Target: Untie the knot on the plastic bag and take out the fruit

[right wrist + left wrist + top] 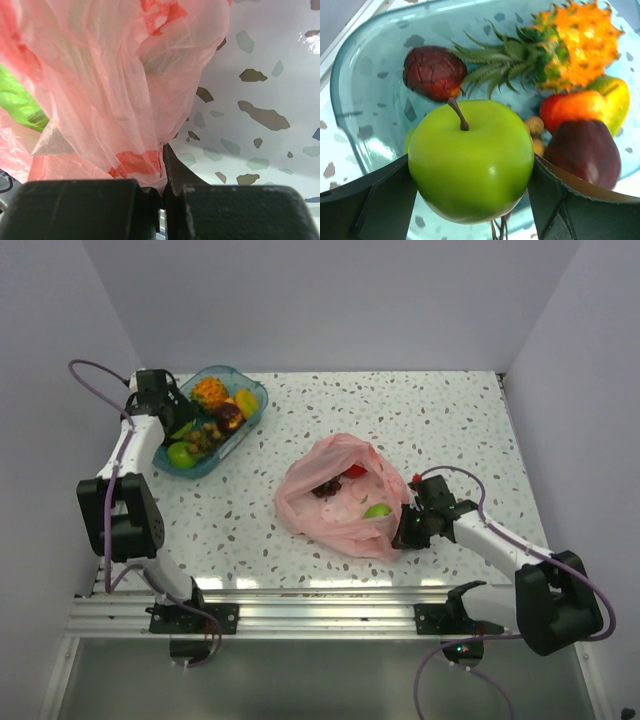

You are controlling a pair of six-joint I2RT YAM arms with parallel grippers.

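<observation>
left gripper (472, 205) has a green apple (470, 160) between both fingers, jaws standing wide around it, over the blue tray (365, 85). pineapple (570, 45) is lying in the tray beyond the apple. right gripper (162, 187) is pinching fully closed on the near right edge of the plastic bag (335, 515). bag is lying on the table (450, 410), mouth open, well apart from the tray. a green fruit (377, 510) is sitting inside, just left of the right gripper, with dark grapes (325, 488) farther in.
</observation>
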